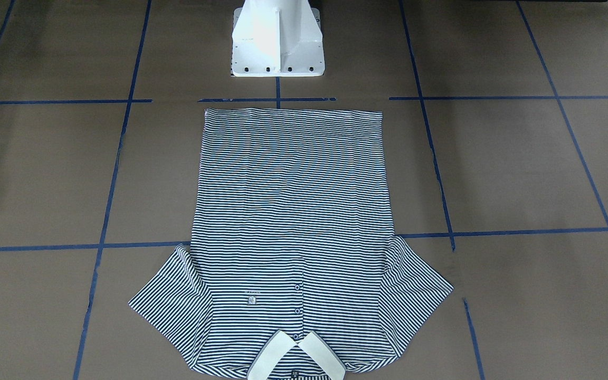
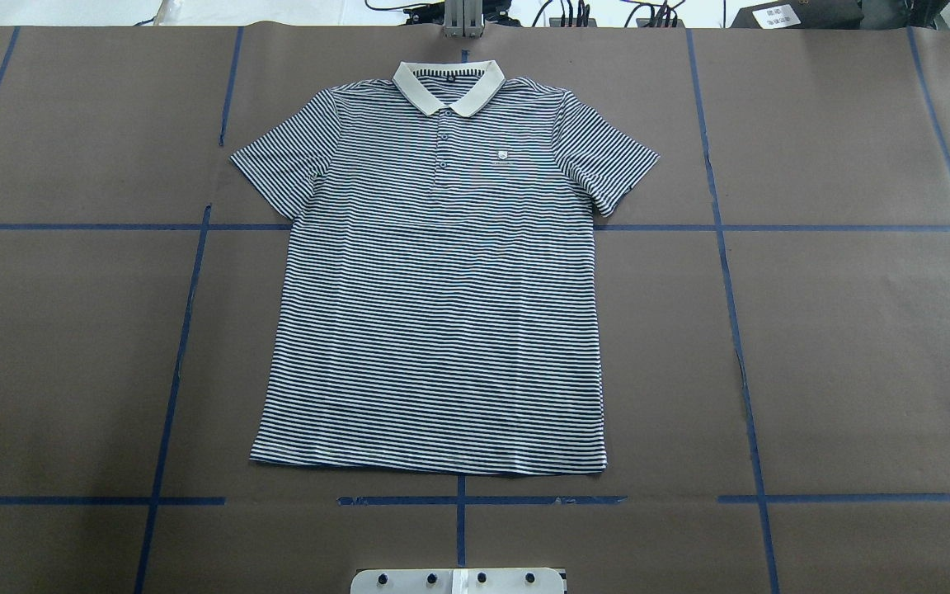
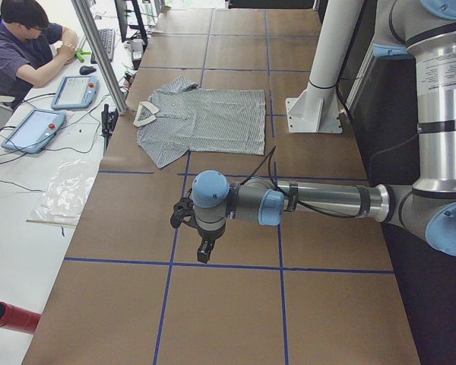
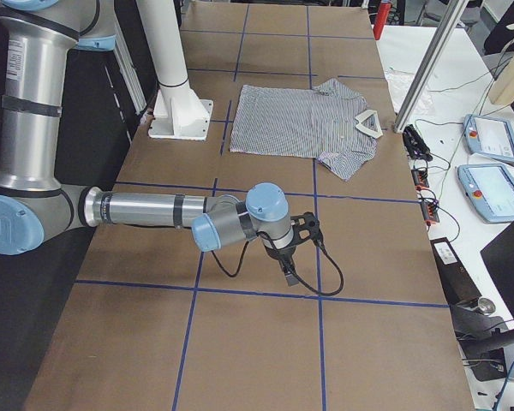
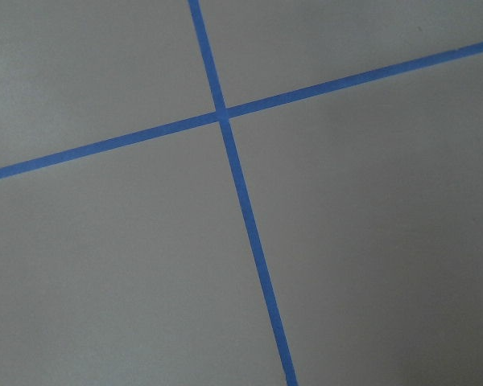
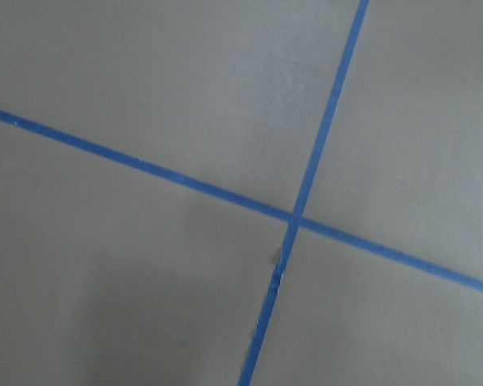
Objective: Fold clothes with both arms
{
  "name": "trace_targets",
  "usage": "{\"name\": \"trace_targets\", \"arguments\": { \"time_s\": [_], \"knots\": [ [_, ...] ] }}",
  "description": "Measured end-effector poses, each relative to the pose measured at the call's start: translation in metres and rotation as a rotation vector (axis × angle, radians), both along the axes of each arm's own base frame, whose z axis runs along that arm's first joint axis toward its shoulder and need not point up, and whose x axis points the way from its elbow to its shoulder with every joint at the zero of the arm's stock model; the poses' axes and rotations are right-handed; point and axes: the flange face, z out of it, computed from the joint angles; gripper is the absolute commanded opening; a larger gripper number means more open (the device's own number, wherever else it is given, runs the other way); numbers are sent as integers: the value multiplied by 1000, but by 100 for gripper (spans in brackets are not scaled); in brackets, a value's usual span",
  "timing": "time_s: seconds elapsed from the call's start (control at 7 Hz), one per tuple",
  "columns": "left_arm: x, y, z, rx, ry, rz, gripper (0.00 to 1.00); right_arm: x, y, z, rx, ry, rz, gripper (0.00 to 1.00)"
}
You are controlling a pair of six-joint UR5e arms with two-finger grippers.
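The striped polo shirt (image 1: 293,211) lies flat and face up in the middle of the table, collar away from the robot base and sleeves spread; it also shows in the overhead view (image 2: 434,313) and both side views (image 3: 205,118) (image 4: 300,120). My left gripper (image 3: 204,255) hangs over bare table far to the shirt's side, fingers pointing down. My right gripper (image 4: 288,276) hangs the same way over bare table at the other end. Neither is near the shirt. I cannot tell whether either is open or shut. Both wrist views show only brown table and blue tape lines.
The white pedestal base (image 1: 277,42) stands just behind the shirt's hem. A metal post (image 3: 99,53) rises at the table's far edge near the collar. A seated operator (image 3: 26,38), tablets (image 3: 34,129) and cables sit beyond that edge. A red cylinder (image 3: 11,315) lies off the table.
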Motion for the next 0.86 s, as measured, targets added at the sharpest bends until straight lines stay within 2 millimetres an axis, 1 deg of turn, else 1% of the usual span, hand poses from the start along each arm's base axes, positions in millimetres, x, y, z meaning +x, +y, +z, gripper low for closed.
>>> {"name": "trace_targets", "arguments": {
  "time_s": [0.14, 0.29, 0.43, 0.57, 0.71, 0.86],
  "knots": [
    [2, -22, -27, 160, 5, 0, 100, -1, -20, -2, 31, -8, 11, 100],
    [4, -51, -52, 320, 13, -1, 100, -3, -31, -2, 54, -18, 17, 100],
    [5, -72, -62, 441, 21, -1, 100, -3, -36, -6, 83, -27, 22, 100],
    [6, -82, -64, 511, 26, 0, 100, -9, -46, -19, 85, -56, 51, 100],
    [6, -87, -66, 549, 28, 1, 100, -29, -62, -43, 47, -116, 102, 100],
    [6, -89, -68, 569, 30, 1, 100, -67, -80, -73, 0, -182, 150, 99]
  ]
}}
